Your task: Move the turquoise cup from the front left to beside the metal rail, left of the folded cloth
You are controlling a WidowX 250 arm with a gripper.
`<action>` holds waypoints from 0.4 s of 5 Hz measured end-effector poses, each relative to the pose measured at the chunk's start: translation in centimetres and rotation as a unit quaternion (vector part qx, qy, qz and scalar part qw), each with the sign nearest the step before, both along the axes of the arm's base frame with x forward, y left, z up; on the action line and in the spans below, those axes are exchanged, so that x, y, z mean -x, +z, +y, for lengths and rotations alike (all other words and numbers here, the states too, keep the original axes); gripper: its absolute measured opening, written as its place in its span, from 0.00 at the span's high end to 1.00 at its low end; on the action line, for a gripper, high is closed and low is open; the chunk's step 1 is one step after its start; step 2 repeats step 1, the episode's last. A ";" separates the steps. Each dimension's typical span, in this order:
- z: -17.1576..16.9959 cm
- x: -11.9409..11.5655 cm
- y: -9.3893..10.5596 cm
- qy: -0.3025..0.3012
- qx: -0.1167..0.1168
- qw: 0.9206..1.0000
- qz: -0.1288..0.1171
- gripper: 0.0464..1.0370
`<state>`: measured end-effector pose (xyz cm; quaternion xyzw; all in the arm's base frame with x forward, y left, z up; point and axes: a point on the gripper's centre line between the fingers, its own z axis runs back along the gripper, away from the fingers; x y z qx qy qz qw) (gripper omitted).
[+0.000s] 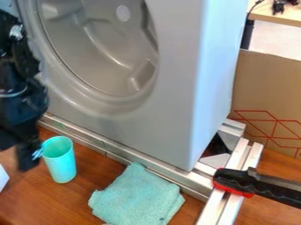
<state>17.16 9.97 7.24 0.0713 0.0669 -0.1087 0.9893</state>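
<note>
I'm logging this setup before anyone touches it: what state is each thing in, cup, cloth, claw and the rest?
Cup: upright, mouth up.
Claw: lowered beside the cup; contact unclear.
Cloth: folded, slightly rumpled.
Grey housing: standing, round hollow uncovered.
Metal rails: lying on the table.
Black-and-red tool: across the rails; whether tightened, unclear.
Cardboard: upright.

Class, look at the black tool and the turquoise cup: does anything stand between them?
Nothing visible stands between the tool and the turquoise cup. The tool's lower end is right beside the rim; whether they touch, I cannot tell. The cloth lies on the cup's other side.
</note>
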 end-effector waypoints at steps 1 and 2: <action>1.0 4.3 0.3 0.014 0.014 0.999 0.037 0.03; 1.0 4.3 0.3 0.014 0.014 0.999 0.037 0.03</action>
